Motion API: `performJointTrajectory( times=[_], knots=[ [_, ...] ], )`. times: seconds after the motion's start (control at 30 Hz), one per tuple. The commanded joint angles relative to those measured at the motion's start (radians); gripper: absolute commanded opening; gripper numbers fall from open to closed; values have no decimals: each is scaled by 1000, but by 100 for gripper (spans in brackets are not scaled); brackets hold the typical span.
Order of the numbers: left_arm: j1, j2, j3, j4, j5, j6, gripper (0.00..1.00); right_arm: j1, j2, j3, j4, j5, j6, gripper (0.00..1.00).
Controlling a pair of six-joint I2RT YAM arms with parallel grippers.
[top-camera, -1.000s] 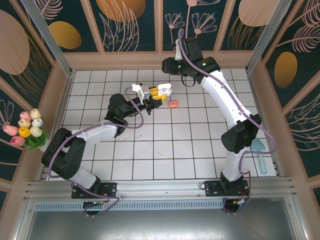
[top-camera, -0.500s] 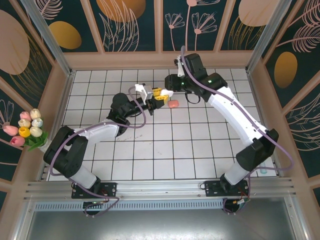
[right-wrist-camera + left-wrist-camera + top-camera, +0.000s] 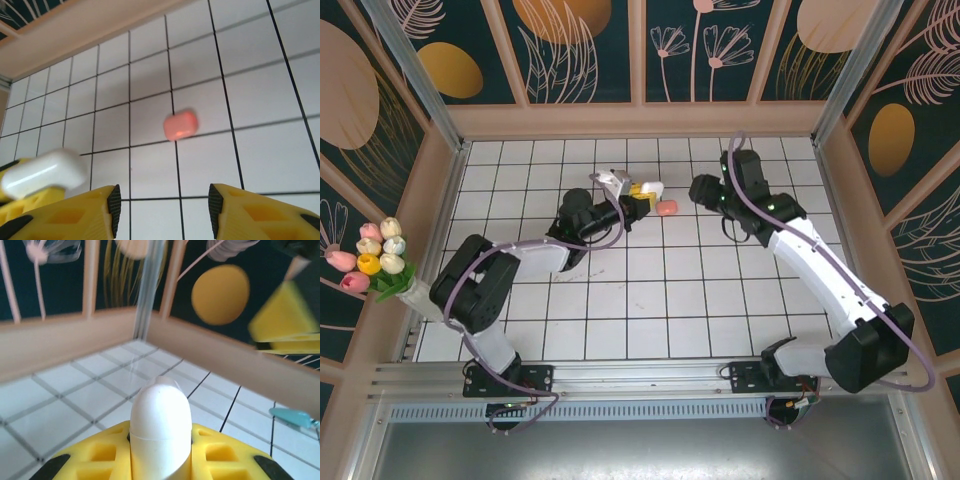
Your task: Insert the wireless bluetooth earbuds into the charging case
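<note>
- Tiled table [image 3: 650, 300]: white squares, walled on three sides.
- Right gripper [image 3: 164, 207]: fingers spread, nothing between them, hovering at far centre-right.
- Left gripper [image 3: 638, 197]: pinching a white charging case [image 3: 160, 425] at far centre.
- Pink charging case [image 3: 180, 125]: lying on a tile just right of the white one, between the two grippers.

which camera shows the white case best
The left wrist view: the white case sits close and central, its seam visible, clamped in the left pincer. The right wrist view catches it blurred at the left edge; the top view shows it small.
</note>
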Motion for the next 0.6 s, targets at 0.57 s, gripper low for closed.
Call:
performJointTrajectory(
  times=[0.57],
  knots=[
    [46, 263, 102, -407, -62, -263, 18, 1, -174, -268, 123, 15, 169, 53]
  ],
)
